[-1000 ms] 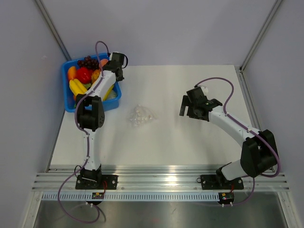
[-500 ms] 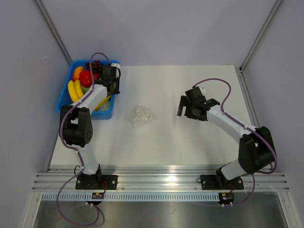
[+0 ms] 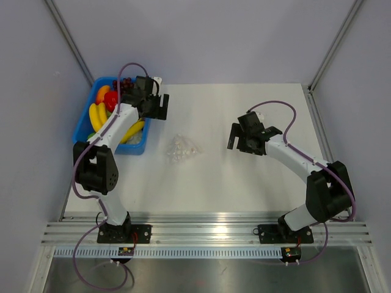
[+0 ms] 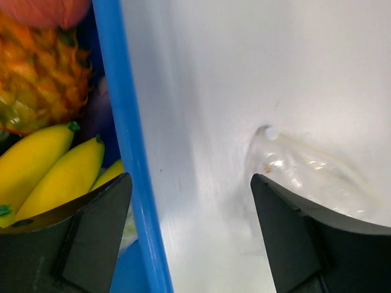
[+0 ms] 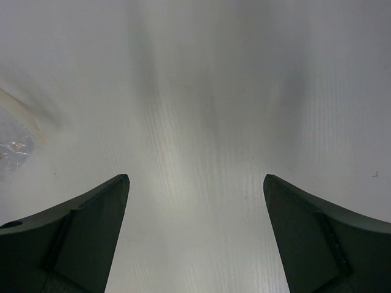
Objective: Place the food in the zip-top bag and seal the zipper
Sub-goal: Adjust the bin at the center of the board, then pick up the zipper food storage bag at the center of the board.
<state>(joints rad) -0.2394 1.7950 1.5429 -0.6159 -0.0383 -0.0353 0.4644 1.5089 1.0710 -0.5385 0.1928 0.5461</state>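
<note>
The zip-top bag point(image 3: 181, 148) lies crumpled and see-through on the white table between the arms; it also shows as the bag point(image 4: 305, 174) and, at the left edge, the bag point(image 5: 12, 146). I cannot make out its zipper. A peach-coloured round edge, likely the food point(image 4: 49, 9), sits in the blue bin; the top view does not let me single it out. My left gripper point(image 3: 159, 113) point(image 4: 189, 183) is open and empty above the bin's right rim. My right gripper point(image 3: 236, 138) point(image 5: 195, 183) is open and empty over bare table, right of the bag.
The blue bin point(image 3: 142, 146) point(image 4: 125, 146) stands at the back left with bananas point(image 3: 95, 116) point(image 4: 55, 171), grapes point(image 3: 124, 85), a red fruit point(image 3: 111, 100) and a pineapple-like piece point(image 4: 36, 79). Grey walls close the left, back and right sides.
My left gripper came out of the bin to the right, over its rim, and opened. The bin turned a little. My right arm hardly moved.
</note>
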